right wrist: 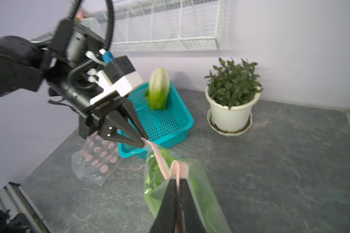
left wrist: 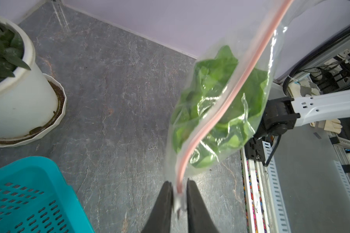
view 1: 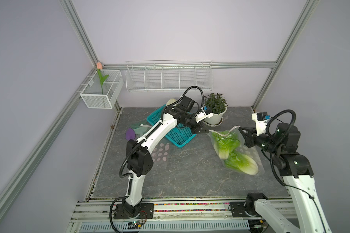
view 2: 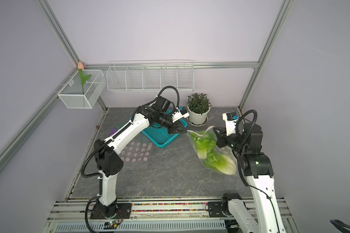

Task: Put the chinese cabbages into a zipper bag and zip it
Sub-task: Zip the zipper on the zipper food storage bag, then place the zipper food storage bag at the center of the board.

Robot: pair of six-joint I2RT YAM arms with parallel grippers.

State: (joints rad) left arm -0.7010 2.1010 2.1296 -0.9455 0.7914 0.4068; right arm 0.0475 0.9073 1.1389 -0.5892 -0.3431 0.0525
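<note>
— Top view?
— Two chinese cabbages (view 1: 228, 145) lie inside the zipper bag (view 1: 249, 151), near the bench's (view 1: 190, 177) right edge.
— Left wrist?
— Left gripper (left wrist: 179, 193): jaws slightly apart around the bag's corner; whether it grips, I cannot tell.
— Right wrist?
— Right gripper (right wrist: 177, 181) is clenched on the bag's zip strip. The third cabbage (right wrist: 159, 88) sits in the teal basket (right wrist: 180, 125), toward the back edge.

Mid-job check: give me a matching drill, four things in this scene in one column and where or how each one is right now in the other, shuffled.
Things
1. right gripper
2. left gripper
3. teal basket
4. dotted spare bag

States
A. lies on the table beside the basket
B. shut on the pink zip strip of the zipper bag
C. holds one chinese cabbage, propped at its far end
D. a corner of the zipper bag sits between its jaws

Pairs: 1-B, 2-D, 3-C, 4-A
</note>
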